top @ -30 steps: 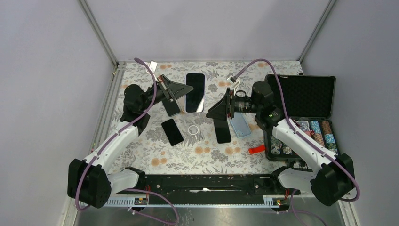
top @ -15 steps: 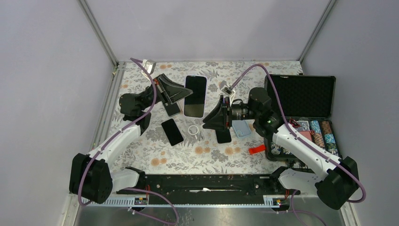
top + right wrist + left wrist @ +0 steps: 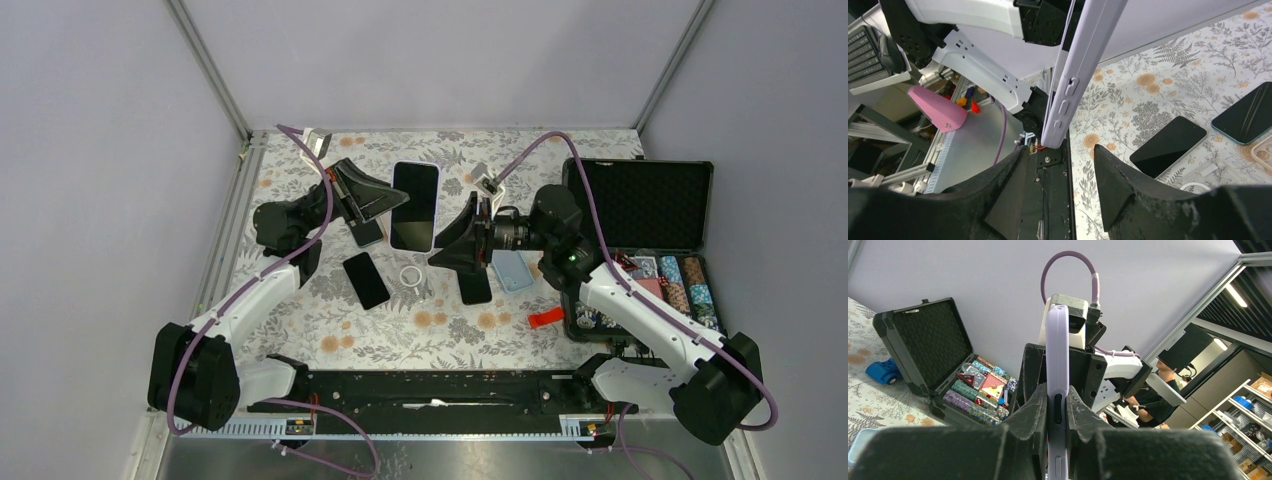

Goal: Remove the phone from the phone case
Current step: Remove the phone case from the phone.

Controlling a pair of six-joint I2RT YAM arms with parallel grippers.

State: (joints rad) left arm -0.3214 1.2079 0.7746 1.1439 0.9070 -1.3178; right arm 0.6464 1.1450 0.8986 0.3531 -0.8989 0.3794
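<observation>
the left pincer (image 3: 1057,399) is clamped on the phone case (image 3: 1057,340), its two fingers (image 3: 1032,411) pressed against the flat sides, so the lavender case stands on edge straight out from the grip. from above, the phone (image 3: 414,205) sits in the case with its dark screen showing, just past the left pincer's tips. the right pincer (image 3: 1060,155) has its fingers apart; the case's end with the side buttons hangs just ahead of the gap between them, touching neither finger as far as i can tell. to the left of that pincer a black phone (image 3: 1168,145) and a teal-cased phone (image 3: 1248,120) lie flat on the floral cloth (image 3: 1148,75)
</observation>
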